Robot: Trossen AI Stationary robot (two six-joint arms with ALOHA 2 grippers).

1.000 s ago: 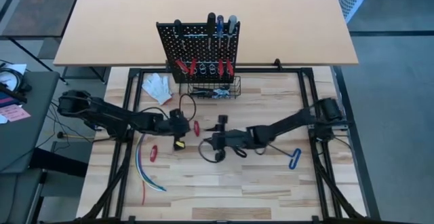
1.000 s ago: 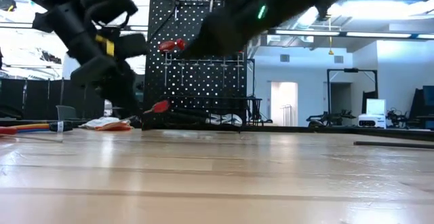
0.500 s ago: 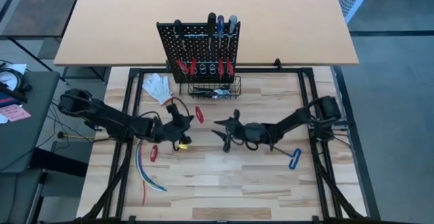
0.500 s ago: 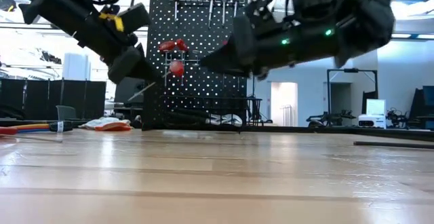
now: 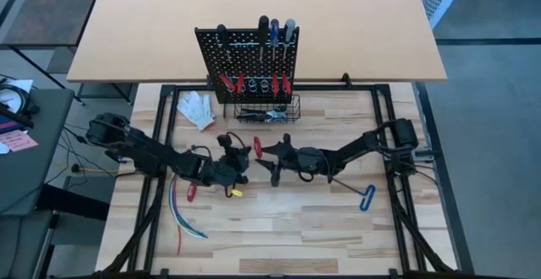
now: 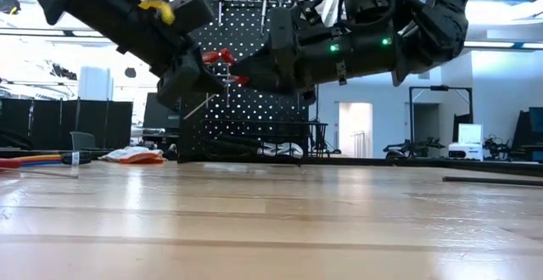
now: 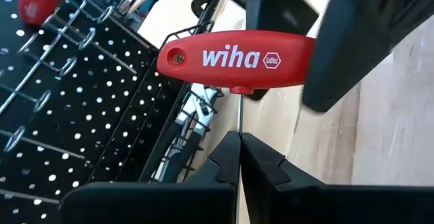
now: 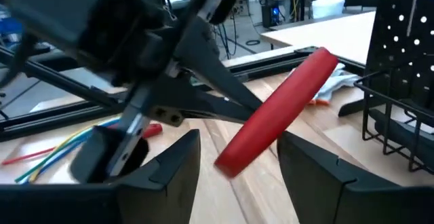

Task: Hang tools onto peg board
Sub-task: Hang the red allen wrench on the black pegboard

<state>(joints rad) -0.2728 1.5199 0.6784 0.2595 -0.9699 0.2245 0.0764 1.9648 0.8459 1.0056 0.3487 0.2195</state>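
Note:
My left gripper (image 7: 239,139) is shut on a T-shaped hex key with a red handle (image 7: 237,60), held above mid-table (image 5: 258,146) in front of the peg board (image 5: 249,59). My right gripper (image 8: 237,146) faces it from the table's right and is open. Its two fingers stand on either side of the red handle's end (image 8: 234,159) without visibly touching it. The black peg board stands upright at the far edge. Screwdrivers stick up from its top and red-handled tools hang on its rings. My left gripper pinches the hex key's thin metal shaft (image 7: 239,115) between its two fingertips, a little below the red handle. The shaft runs on from the fingers along their line, and the handle lies crosswise beyond the tips. The key is lifted clear of the table.
A black wire basket (image 5: 266,110) hangs at the peg board's foot. A white glove (image 5: 196,110) lies to the left of it. Coloured wires (image 5: 182,211) and a small red tool (image 5: 191,190) lie near left. A blue-handled T key (image 5: 368,196) lies near right.
My left gripper has lifted the hex key off the table and carried it toward the table's middle, turning so the red handle faces the right arm. My right gripper has moved level toward the peg board and rolled, so its fingers now flank the handle.

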